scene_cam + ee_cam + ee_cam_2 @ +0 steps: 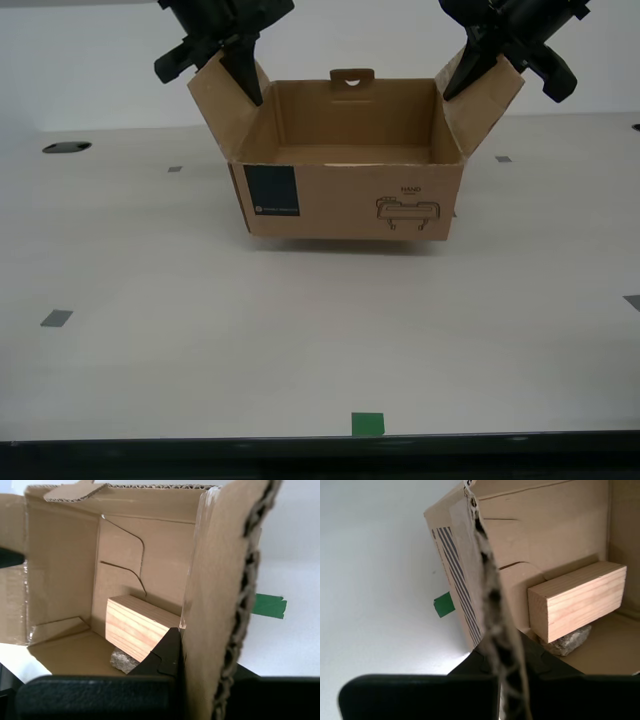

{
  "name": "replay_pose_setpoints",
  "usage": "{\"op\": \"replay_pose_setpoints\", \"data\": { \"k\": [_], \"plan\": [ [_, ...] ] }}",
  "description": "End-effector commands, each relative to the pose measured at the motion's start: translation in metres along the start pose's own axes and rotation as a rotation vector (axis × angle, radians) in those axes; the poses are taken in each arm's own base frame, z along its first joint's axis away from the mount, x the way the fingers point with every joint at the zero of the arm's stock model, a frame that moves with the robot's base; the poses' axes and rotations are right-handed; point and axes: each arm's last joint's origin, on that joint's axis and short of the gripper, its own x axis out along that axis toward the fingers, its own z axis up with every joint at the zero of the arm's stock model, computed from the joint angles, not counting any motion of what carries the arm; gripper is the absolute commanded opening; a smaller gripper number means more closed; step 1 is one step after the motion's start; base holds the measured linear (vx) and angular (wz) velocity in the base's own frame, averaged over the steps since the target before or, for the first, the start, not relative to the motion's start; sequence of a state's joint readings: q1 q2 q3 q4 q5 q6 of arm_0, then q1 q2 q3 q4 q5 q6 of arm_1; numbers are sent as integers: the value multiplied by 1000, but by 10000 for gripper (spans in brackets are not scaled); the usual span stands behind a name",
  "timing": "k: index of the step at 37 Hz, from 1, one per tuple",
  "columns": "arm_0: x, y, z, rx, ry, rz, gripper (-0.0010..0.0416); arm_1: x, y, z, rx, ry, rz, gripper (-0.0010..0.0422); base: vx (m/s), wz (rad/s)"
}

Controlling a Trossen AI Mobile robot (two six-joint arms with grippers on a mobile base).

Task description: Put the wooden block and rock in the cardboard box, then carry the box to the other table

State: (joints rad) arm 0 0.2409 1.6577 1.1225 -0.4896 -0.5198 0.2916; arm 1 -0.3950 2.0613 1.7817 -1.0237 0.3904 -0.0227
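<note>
The cardboard box hangs by its two side flaps, seemingly just above the pale table. My first gripper is shut on the flap at the exterior view's right, seen edge-on in its wrist view. My second gripper is shut on the flap at the exterior view's left. Inside lies the wooden block, with the rock tucked against it. Both are hidden behind the box's front wall in the exterior view. The other table is out of view.
A green tape mark sits near the table's front edge, with others seen past the flaps. Grey tape squares dot the table. A dark hole lies at the exterior view's far left.
</note>
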Motion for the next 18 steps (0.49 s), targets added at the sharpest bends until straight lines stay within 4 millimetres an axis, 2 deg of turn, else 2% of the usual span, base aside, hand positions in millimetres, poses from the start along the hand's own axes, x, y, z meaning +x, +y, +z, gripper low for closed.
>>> {"op": "replay_pose_setpoints", "data": {
  "k": [1, 9, 18],
  "plan": [
    [-1, 2, 1, -11, -4, 15, -1, -9, -6, -1, 36, -17, -15, -1, 0, 0],
    [0, 2, 0, -9, 0, 15, -1, -24, -12, -3, 61, -50, -16, -1, 0, 0],
    [0, 3, -4, 6, 35, 7, -1, -25, -13, -7, 70, -32, -16, -1, 0, 0]
  ]
}}
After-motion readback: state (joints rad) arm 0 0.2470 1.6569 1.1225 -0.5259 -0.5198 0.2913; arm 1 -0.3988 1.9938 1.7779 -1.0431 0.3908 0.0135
